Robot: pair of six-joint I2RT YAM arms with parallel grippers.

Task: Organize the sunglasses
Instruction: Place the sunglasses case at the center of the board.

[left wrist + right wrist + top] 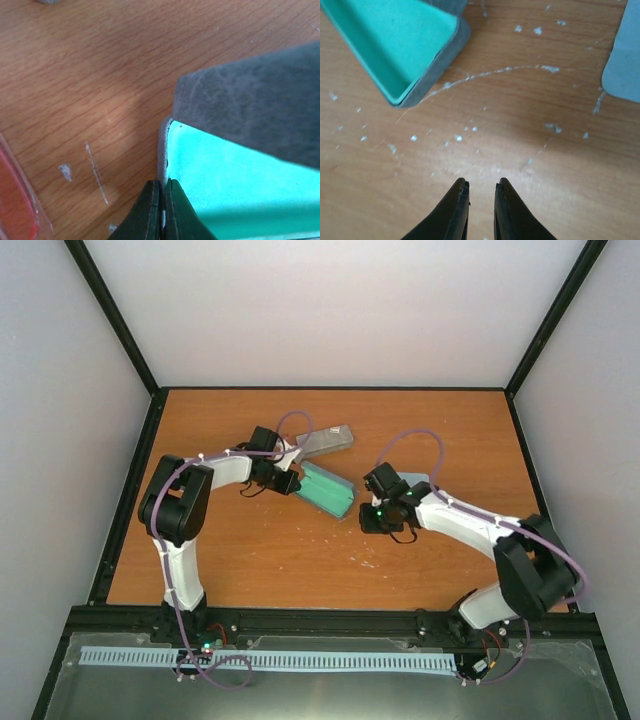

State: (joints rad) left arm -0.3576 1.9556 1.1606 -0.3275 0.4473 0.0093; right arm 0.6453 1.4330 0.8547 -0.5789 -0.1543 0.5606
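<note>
A grey case lies open on the table, its teal inside (328,490) facing up and its grey lid (325,440) folded back. My left gripper (293,480) is shut on the case's thin grey rim (163,150), with the teal lining (235,180) to its right and the lid (250,105) beyond. The sunglasses show only as a red-pink see-through edge (15,205) at the lower left of the left wrist view. My right gripper (368,520) is slightly open and empty (481,187) over bare wood, just short of the case's corner (395,40).
A pale blue cloth (625,60) lies to the right of my right gripper, partly under the right arm in the top view (420,480). White scuffs and specks mark the wood. Black frame rails border the table.
</note>
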